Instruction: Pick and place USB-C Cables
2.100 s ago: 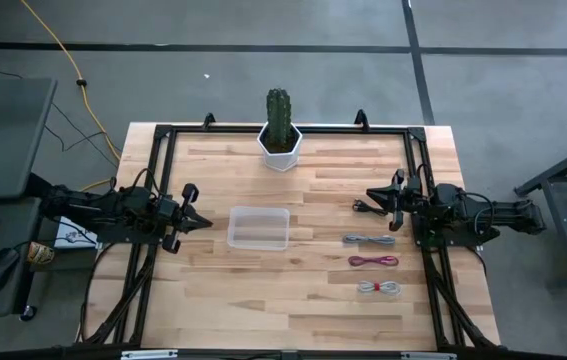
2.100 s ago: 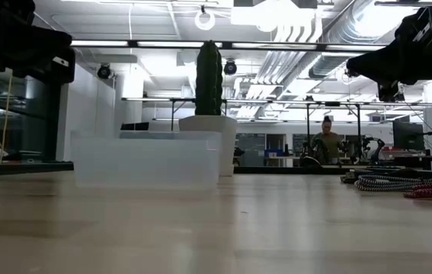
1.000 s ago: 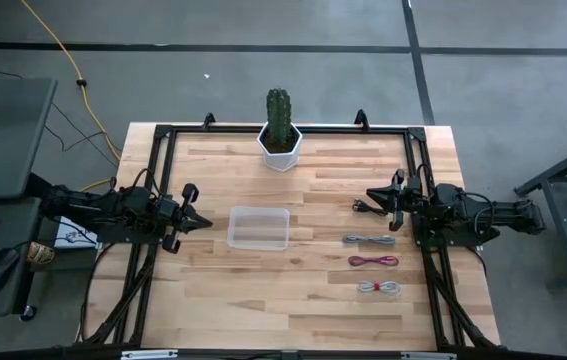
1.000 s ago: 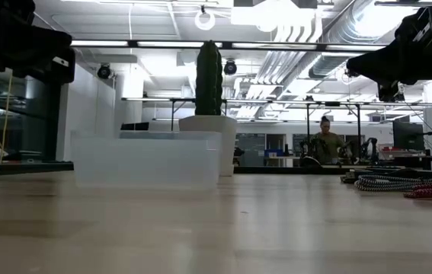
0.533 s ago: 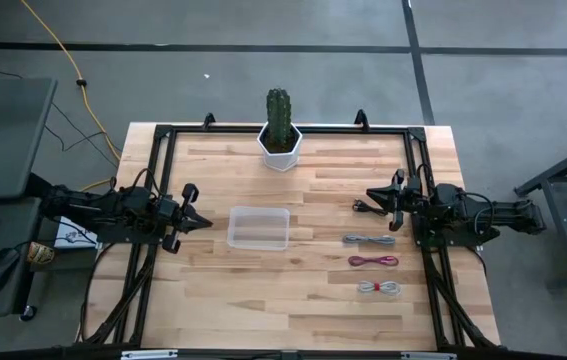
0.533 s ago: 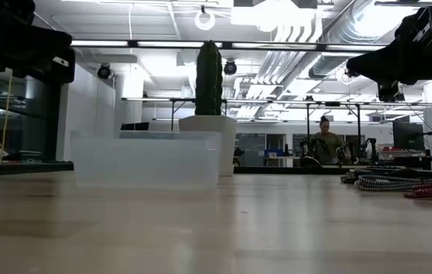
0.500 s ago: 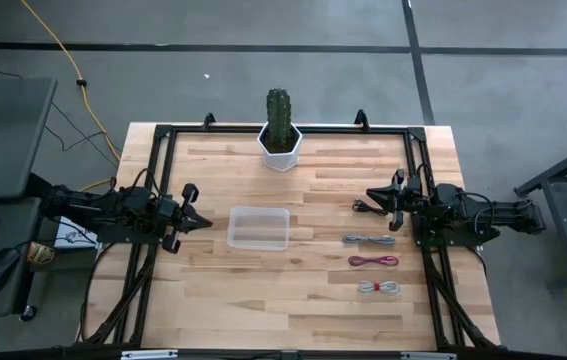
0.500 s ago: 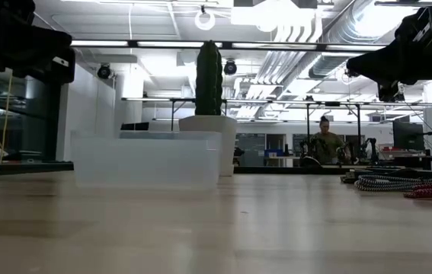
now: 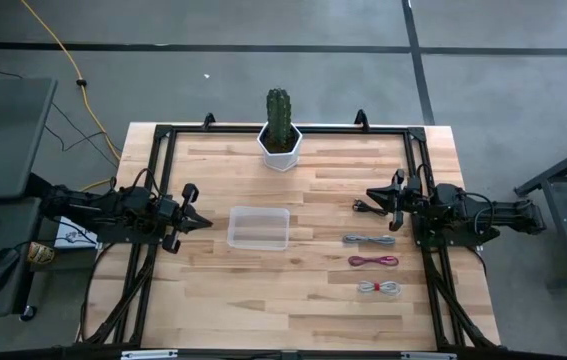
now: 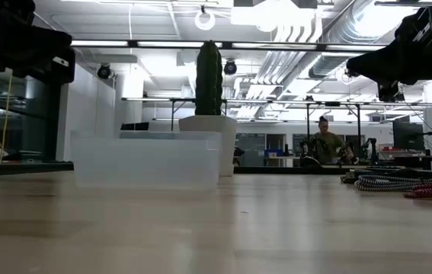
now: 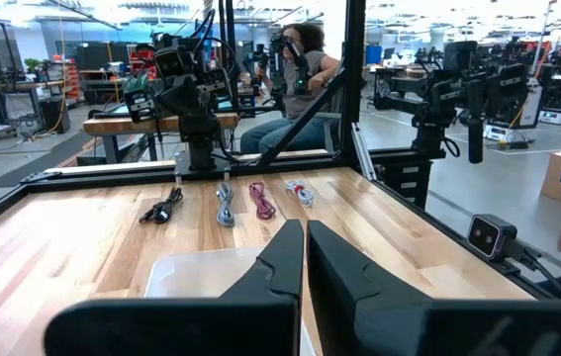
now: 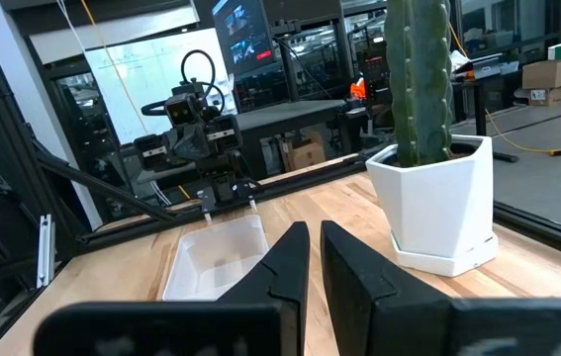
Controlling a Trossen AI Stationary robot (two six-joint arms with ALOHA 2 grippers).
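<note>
**Four cables, one bin, two idle arms**

Four cables lie in a column right of the clear bin (image 9: 259, 228): black cable (image 9: 365, 207), grey cable (image 9: 368, 240), dark red cable (image 9: 374, 261), whitish cable (image 9: 380, 288). Left gripper (image 9: 195, 222) and right gripper (image 9: 373, 196) hover with fingers nearly closed, holding nothing. One potted cactus (image 9: 280, 131).

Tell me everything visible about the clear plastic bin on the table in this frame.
The clear bin is a shallow, rectangular, translucent plastic container with rounded corners, open-topped and apparently empty. It sits flat and upright on the wooden table, left of centre, in front of the potted cactus. Nothing touches it; the left gripper hovers just beside it.
</note>
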